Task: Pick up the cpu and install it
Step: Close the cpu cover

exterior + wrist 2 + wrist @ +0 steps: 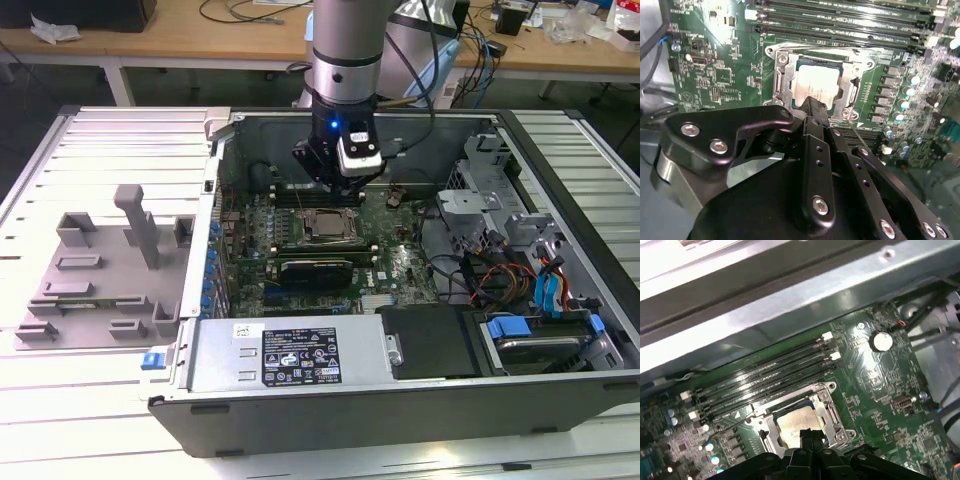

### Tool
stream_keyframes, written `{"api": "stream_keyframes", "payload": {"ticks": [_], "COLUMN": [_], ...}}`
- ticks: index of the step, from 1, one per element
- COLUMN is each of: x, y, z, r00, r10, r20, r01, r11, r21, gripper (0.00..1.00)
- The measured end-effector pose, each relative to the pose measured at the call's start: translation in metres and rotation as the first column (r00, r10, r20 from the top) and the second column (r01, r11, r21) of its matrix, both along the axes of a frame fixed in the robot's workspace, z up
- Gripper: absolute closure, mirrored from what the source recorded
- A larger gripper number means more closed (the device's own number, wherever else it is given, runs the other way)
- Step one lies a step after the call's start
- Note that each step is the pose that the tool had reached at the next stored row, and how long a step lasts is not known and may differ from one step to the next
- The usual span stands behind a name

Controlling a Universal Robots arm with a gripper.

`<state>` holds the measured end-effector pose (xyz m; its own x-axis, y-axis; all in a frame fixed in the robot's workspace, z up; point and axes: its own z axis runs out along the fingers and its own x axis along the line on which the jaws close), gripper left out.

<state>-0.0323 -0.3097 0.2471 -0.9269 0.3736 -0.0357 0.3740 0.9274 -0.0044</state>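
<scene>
Lying in its socket (781, 82), the cpu (815, 82) sits beneath the fingers (816, 116)

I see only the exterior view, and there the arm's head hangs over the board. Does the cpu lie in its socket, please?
Observer: Yes. In the second wrist view the cpu lies flat inside the metal socket frame, silvery top up.
Operator: Do the jaws hold it?
Observer: No. The gripper has its jaws shut with nothing between them. Its tip is in the air above the cpu.
Operator: What lies beside the socket, under the arm?
Observer: In the first wrist view, four long black slots run side by side along one side of the frame.
</scene>
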Motion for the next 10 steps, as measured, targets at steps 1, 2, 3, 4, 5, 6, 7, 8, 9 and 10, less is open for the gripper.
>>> {"api": "stream_keyframes", "payload": {"ticks": [1,2,3,4,5,6,7,8,9,10], "x": [0.0000,0.0000,0.0000,0.0000,0.0000,0.0001,0.0000,0.0001,0.0001,0.0001], "y": [0.0000,0.0000,0.0000,0.0004,0.0006,0.0008,0.0019,0.0019,0.0020,0.0020], "z": [0.0000,0.0000,0.0000,0.0000,0.0000,0.0001,0.0000,0.0000,0.0000,0.0000], "r00": [0.9998,0.9994,0.9994,0.9992,0.9989,0.9986,0.9985,0.9985,0.9985,0.9985], "r10": [0.022,0.033,0.034,0.041,0.047,0.054,0.054,0.055,0.055,0.055], "r20": [-0.0001,0.0000,0.0000,-0.0002,-0.0003,-0.0004,-0.0006,-0.0004,-0.0004,-0.0005], "r01": [-0.022,-0.033,-0.034,-0.041,-0.047,-0.054,-0.054,-0.055,-0.055,-0.055], "r11": [0.9998,0.9994,0.9994,0.9991,0.9989,0.9985,0.9985,0.9985,0.9985,0.9985], "r21": [-0.0001,0.0000,0.0000,-0.0039,-0.0061,-0.0076,-0.0093,-0.0099,-0.0099,-0.0101], "gripper": [0.89,0.89,0.89,0.89,0.89,0.89,0.89,0.89,0.89,0.89]}}
